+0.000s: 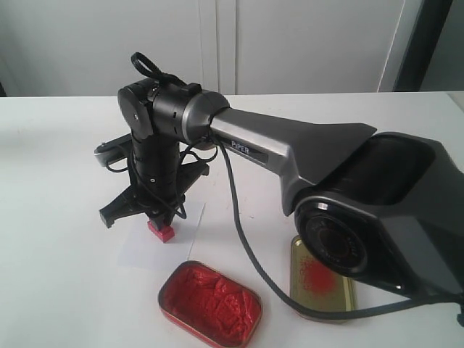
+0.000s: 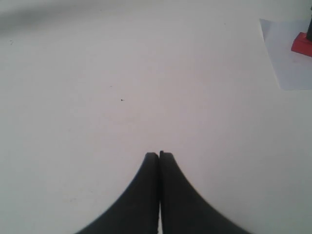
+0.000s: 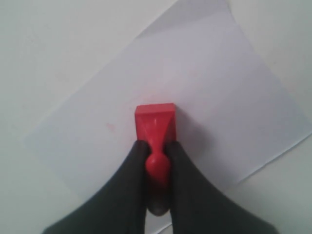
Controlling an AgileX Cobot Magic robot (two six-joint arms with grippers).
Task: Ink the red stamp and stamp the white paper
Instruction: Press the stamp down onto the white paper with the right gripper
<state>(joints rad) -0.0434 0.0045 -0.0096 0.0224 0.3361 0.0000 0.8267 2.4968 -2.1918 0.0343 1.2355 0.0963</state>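
Note:
The red stamp [image 3: 155,122] stands with its square base on the white paper [image 3: 219,87], and my right gripper [image 3: 157,146] is shut on its knobbed handle. From the exterior view the same stamp [image 1: 162,231] sits under the right gripper [image 1: 161,215] on the paper [image 1: 145,243], left of centre. A faint pink mark [image 3: 110,126] shows on the sheet beside the stamp. My left gripper [image 2: 159,155] is shut with nothing in it over bare table; the paper [image 2: 287,58] and stamp [image 2: 302,44] lie far off to one side of it.
The open tin of lumpy red ink paste [image 1: 210,303] lies at the table's front, just right of the paper. Its gold lid [image 1: 321,279] with a red smear rests further right, partly under the right arm [image 1: 290,148] and its cable [image 1: 246,254].

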